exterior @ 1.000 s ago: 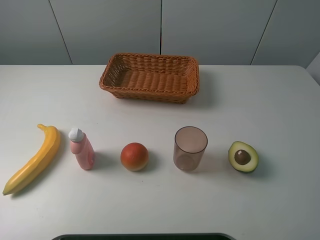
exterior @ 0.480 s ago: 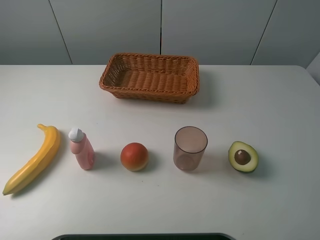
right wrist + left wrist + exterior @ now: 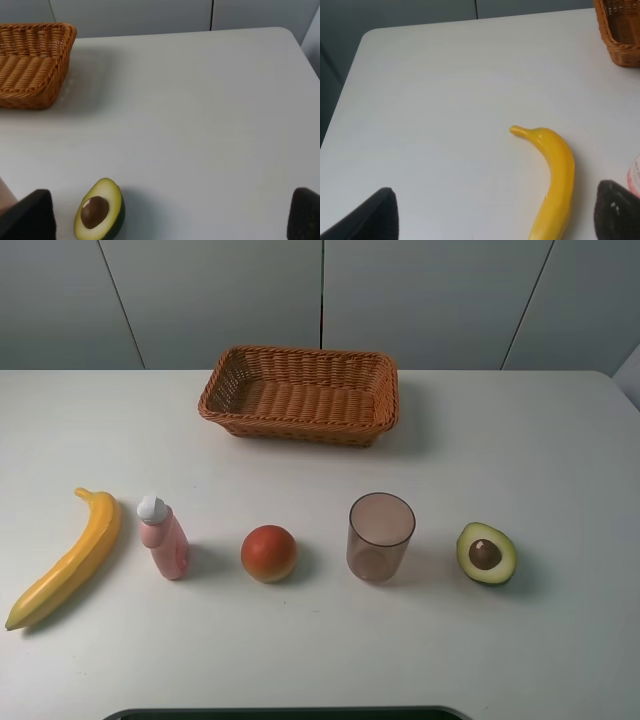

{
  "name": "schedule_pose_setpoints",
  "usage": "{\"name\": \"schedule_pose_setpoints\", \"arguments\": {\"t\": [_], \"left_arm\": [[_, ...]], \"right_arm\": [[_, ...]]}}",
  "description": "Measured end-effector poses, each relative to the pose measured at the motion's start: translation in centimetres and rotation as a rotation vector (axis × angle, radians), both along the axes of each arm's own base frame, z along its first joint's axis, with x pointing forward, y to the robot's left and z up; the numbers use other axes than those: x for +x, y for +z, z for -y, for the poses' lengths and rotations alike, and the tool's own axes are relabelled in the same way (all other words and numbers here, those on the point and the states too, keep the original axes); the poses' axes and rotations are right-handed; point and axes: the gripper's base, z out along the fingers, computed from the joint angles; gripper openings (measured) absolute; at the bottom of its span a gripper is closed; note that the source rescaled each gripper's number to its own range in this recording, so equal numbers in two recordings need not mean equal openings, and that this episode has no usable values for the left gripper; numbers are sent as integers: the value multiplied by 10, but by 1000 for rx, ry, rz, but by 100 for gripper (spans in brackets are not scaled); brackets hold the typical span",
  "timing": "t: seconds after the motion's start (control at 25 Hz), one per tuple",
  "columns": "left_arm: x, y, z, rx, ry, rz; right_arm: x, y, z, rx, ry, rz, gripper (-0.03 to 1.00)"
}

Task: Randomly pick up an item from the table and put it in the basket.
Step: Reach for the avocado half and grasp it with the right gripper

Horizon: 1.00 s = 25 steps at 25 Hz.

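Observation:
The half avocado (image 3: 486, 553) lies flesh up with its brown pit showing, at the right end of a row of items on the white table (image 3: 520, 440). It also shows in the right wrist view (image 3: 100, 210). The brown wicker basket (image 3: 299, 394) stands empty at the back centre, and its corner shows in both wrist views (image 3: 31, 65) (image 3: 620, 30). My right gripper (image 3: 170, 215) is open, back from the avocado, with only its dark fingertips (image 3: 35, 215) showing. My left gripper (image 3: 495, 215) is open near the banana. Neither gripper shows in the exterior high view.
In the row with the avocado, from left: a yellow banana (image 3: 67, 556), a pink bottle with a white cap (image 3: 163, 537), a red-orange round fruit (image 3: 268, 553) and a translucent cup (image 3: 380, 536). A dark edge (image 3: 290, 713) runs along the front.

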Motion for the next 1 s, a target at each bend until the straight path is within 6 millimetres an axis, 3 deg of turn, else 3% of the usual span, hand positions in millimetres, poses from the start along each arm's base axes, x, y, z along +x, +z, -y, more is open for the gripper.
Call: {"name": "schedule_pose_setpoints", "arguments": {"t": [0.72,0.84,1.0], "left_arm": [[0,0,0,0,0,0],[0,0,0,-2,1,0],[0,0,0,-2,1,0]], "right_arm": [[0,1,-2,22,8,3,100],[8,15,-1,14,7,-39,100],[41,44,2,-19,11,-180,100]]}}
